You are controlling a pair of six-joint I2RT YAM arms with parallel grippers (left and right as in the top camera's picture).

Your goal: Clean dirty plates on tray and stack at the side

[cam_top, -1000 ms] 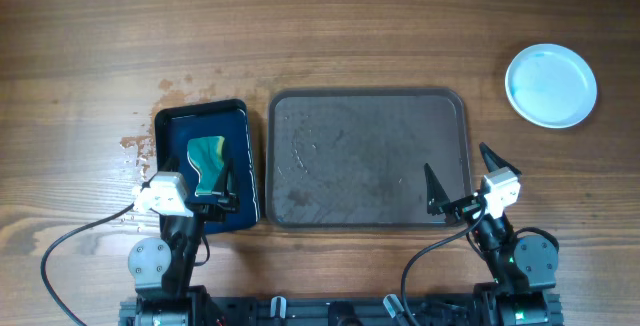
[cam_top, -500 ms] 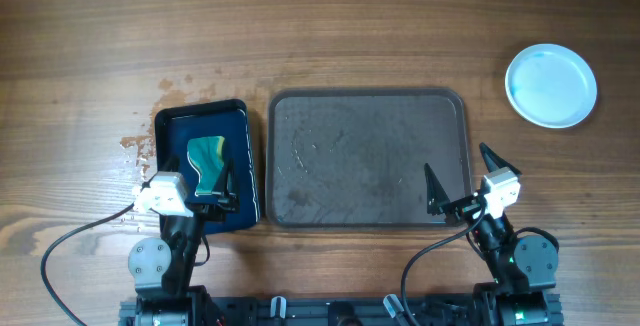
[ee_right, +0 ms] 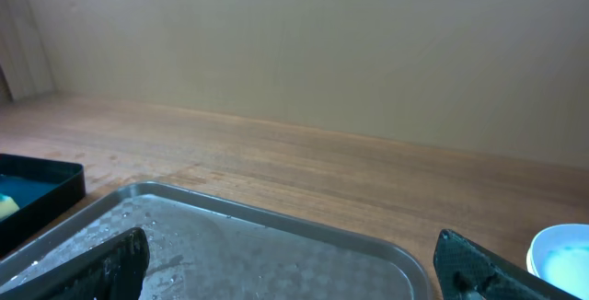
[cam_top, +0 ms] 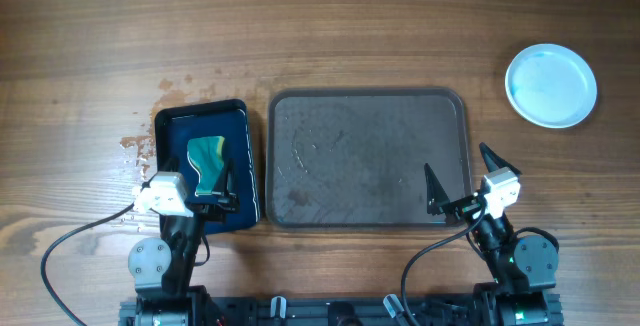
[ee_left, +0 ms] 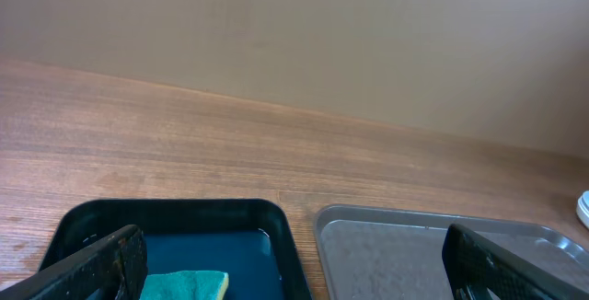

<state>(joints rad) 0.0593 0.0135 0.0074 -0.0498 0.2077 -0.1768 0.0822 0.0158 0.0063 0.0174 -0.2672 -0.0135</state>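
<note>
A wooden table (cam_top: 320, 26) is being shown from above. The tray (cam_top: 367, 156) is being kept at centre, with a blue tray (cam_top: 245, 166) holding a sponge (cam_top: 206, 154) just left of it. The plates (cam_top: 551, 86) are being kept at upper right. The left gripper (ee_left: 294, 268) and the right gripper (cam_top: 456, 161) are being held released, grasping nothing.

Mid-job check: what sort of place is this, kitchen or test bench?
Likely a test bench: a wooden table against a plain wall, holding a grey tray, a sponge tray and white plates.
</note>
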